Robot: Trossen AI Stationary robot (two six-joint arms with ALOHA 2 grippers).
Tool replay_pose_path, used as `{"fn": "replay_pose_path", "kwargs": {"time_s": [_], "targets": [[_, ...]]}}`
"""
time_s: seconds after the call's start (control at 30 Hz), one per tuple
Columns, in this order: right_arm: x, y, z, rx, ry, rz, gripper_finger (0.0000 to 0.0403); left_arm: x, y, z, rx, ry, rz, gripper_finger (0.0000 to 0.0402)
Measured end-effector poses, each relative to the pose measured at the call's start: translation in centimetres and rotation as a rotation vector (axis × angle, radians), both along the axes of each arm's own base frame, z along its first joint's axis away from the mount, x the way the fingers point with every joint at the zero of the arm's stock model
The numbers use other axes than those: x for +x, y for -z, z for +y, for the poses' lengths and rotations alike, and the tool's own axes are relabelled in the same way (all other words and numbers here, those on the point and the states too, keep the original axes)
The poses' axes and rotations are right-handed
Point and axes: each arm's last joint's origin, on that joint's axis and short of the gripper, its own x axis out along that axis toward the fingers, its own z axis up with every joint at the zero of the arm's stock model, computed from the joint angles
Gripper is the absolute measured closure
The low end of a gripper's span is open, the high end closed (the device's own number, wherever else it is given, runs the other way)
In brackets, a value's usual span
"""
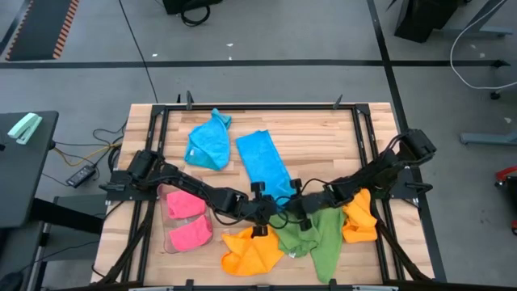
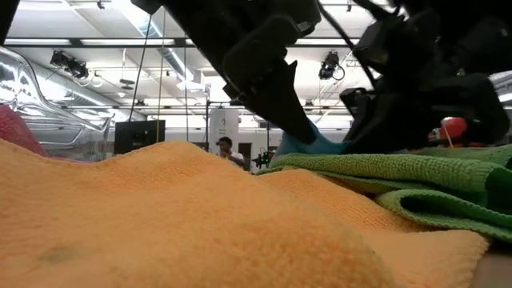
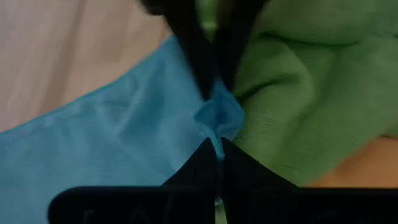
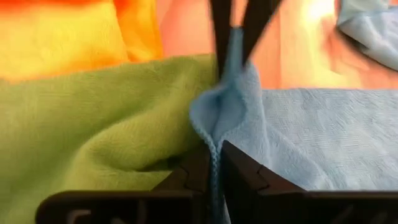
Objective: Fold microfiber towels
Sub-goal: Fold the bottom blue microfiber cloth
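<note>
A sky-blue towel (image 1: 262,160) lies flat mid-table, its near corner bunched up between my two grippers. My left gripper (image 3: 217,148) and my right gripper (image 4: 213,155) meet at that corner, each shut on it, and face each other. A green towel (image 1: 321,234) lies just beside the corner, toward the near right. A second blue towel (image 1: 208,144) lies crumpled at the far left. Two orange towels (image 1: 252,252) (image 1: 359,217) lie near the front and at the right. Two pink towels (image 1: 187,218) sit in a clear tray. My left gripper pinches the blue towel's near corner (image 3: 214,119) between its two fingertips, slanting down from the table's left. The cloth is puckered into a small fold at the tips; the rest lies on the table. My right gripper pinches the same corner along its stitched edge (image 4: 214,134), which runs down between its two fingers. It slants down from the table's right. The cloth stands up in a small ridge between the two grippers.
The clear tray (image 1: 166,234) stands at the near left. Dark frame rails (image 1: 258,107) run around the wooden table top. In the low view the front orange towel (image 2: 160,216) fills the foreground, and a person stands far off in the room.
</note>
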Motion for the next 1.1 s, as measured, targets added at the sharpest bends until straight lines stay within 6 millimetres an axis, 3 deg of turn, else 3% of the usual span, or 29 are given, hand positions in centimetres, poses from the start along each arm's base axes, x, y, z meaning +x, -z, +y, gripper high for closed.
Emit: {"fn": "replay_pose_path", "kwargs": {"time_s": [0.3, 0.5, 0.7, 1.1], "targets": [[1.0, -0.5, -1.3, 0.010, -0.060, 0.095, 0.0361, -1.4, 0.2, -0.5, 0.010, 0.050, 0.133, 0.0310], [1.7, -1.1, -1.9, -0.006, -0.090, 0.130, 0.0361, -2.8, -0.3, -0.6, 0.158, 0.058, 0.212, 0.0280], [1.8, -1.0, -2.5, 0.034, -0.102, 0.144, 0.0361, -3.7, 0.8, -0.1, 0.257, 0.000, 0.248, 0.0290], [1.4, -0.9, -1.3, 0.050, -0.131, 0.152, 0.0361, -5.2, 1.9, -0.4, 0.346, 0.047, 0.348, 0.0327]]}}
